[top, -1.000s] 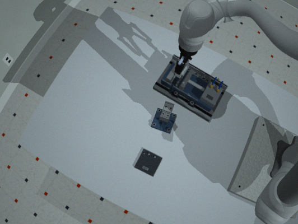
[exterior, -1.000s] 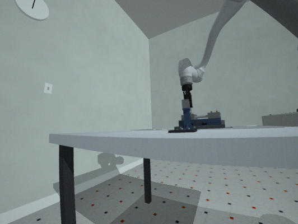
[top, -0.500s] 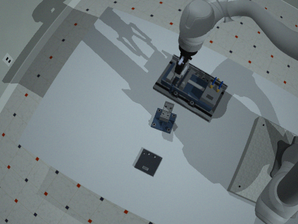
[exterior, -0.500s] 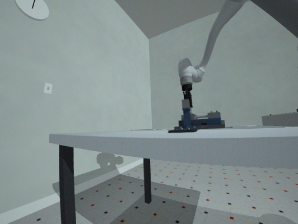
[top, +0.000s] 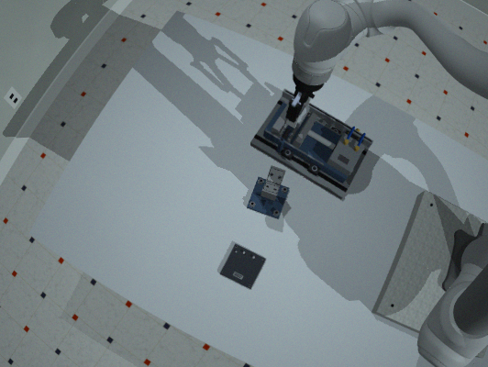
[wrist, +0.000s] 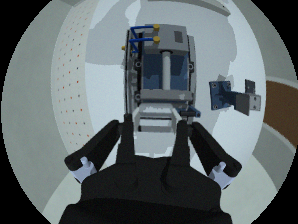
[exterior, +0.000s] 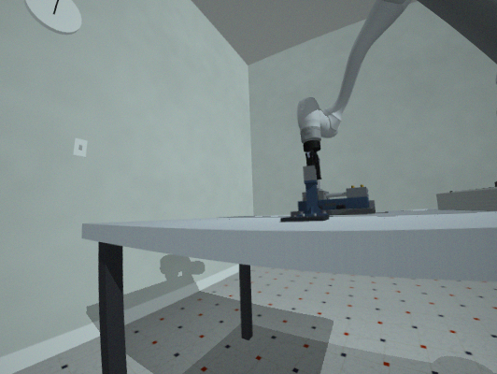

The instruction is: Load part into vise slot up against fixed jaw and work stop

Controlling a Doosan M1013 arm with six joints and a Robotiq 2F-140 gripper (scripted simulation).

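On the grey table (top: 138, 220), no writing is legible; the gripper (wrist: 156, 137) pinches the part (wrist: 154, 124), crosswise above the vise (top: 321, 165).

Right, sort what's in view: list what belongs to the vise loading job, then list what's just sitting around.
Part of the job:
- part, held in the gripper
- vise, under the gripper
- infeed plate, nothing on it now
- V-block, a possible rest

Just around:
- table
- grey slab at the table's corner
- wall clock
- wall socket
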